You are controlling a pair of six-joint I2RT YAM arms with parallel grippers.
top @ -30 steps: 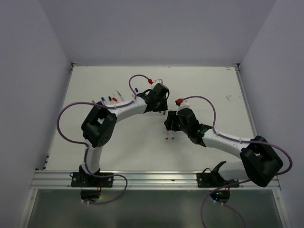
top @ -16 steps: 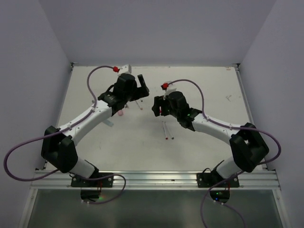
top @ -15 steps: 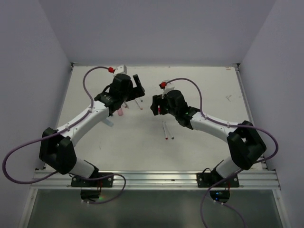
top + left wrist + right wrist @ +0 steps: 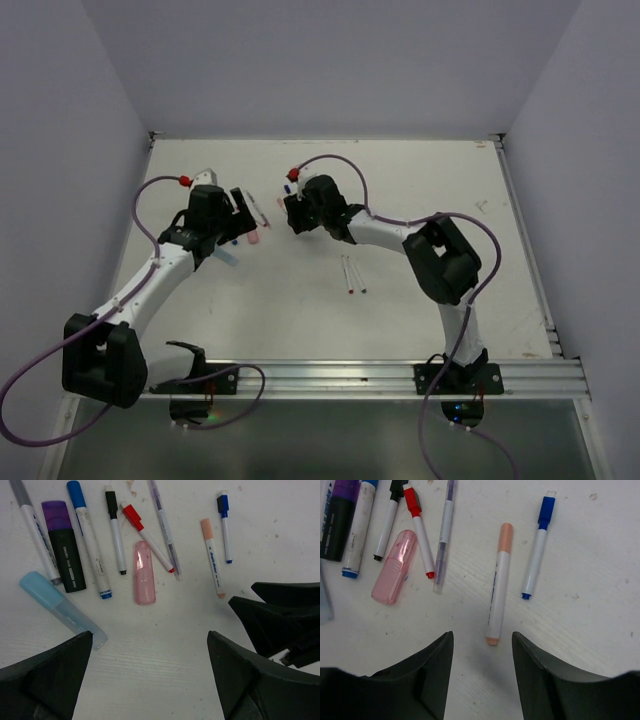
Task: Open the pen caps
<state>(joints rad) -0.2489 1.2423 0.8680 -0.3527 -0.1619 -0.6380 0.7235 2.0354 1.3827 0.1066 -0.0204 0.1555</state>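
A row of capped pens lies on the white table in the left wrist view. The pen caps include purple (image 4: 54, 509), blue (image 4: 74, 490), black (image 4: 110, 498), red (image 4: 131, 514), peach (image 4: 205, 526) and a second blue (image 4: 222, 503). A pink highlighter (image 4: 144, 573) and a light blue one (image 4: 59, 607) lie nearer. My left gripper (image 4: 150, 635) hovers open above bare table just short of them. My right gripper (image 4: 482, 634) is open too, and the peach pen (image 4: 498, 582) ends just beyond its tips. In the top view both grippers (image 4: 238, 213) (image 4: 293, 212) flank the pens.
Two more slim pens (image 4: 352, 272) lie side by side near the table's middle. The right gripper's black fingers (image 4: 280, 615) show at the right of the left wrist view, close to my left gripper. Walls enclose the table (image 4: 420, 180) on three sides.
Both arms have swung left to the pen row left of the table's middle. The left gripper has opened wide.
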